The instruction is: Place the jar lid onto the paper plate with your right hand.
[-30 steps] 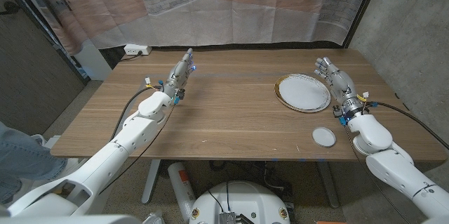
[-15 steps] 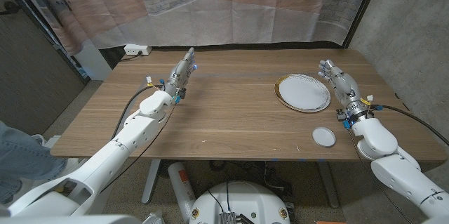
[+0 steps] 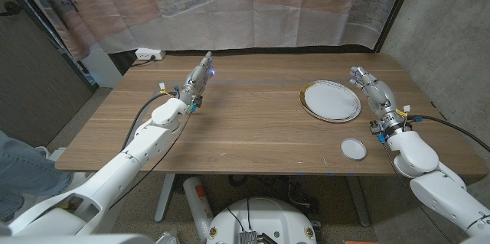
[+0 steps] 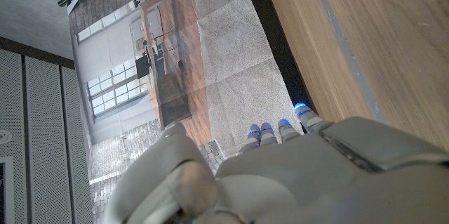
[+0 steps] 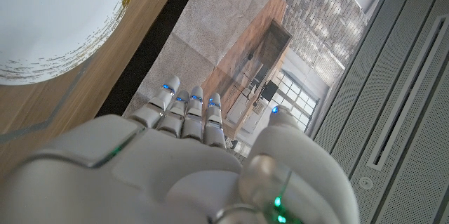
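A white round jar lid (image 3: 354, 148) lies flat near the table's front edge on the right. Farther back stands the white paper plate (image 3: 330, 100) with a gold rim, also seen in the right wrist view (image 5: 49, 20). My right hand (image 3: 373, 91) hovers just right of the plate and behind the lid, fingers stretched out together, holding nothing; its palm side shows in the right wrist view (image 5: 175, 161). My left hand (image 3: 197, 81) stays at the table's far left-middle, fingers extended straight, empty; the left wrist view shows its palm side.
A white power strip (image 3: 149, 54) sits on the table's back left corner. A curtain printed with a room scene hangs behind the table. A concrete wall stands close on the right. A person's leg shows at the left edge (image 3: 15, 164).
My right hand has drifted slightly to the right and toward the table's front, away from the plate. The left arm, the lid and the plate have not moved.
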